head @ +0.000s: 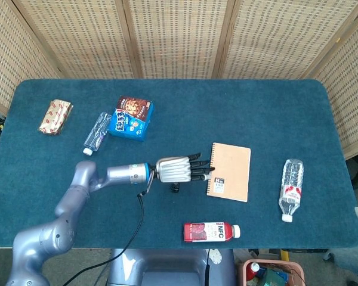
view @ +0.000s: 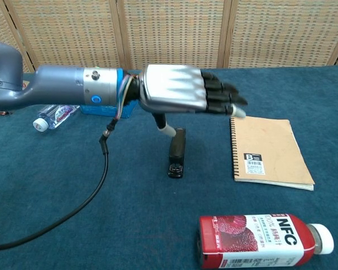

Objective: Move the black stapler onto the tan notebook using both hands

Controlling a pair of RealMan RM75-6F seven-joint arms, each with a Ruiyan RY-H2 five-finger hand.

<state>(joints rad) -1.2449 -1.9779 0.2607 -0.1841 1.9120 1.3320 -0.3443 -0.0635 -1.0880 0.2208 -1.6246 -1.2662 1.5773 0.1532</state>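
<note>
Nearest me lay a red juice bottle with a white cap [view: 253, 241] on its side. Beyond it, the slim black stapler [view: 176, 152] rested on the blue cloth-covered table [view: 56, 225], just left of the tan spiral-bound notebook [view: 267, 151] and apart from it. My left hand [view: 186, 90] hovered above the stapler, fingers extended and spread, holding nothing. I saw only the fingertips of my right hand.

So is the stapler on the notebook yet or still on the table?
On the table: the black stapler lies left of the tan notebook, apart from it.
</note>
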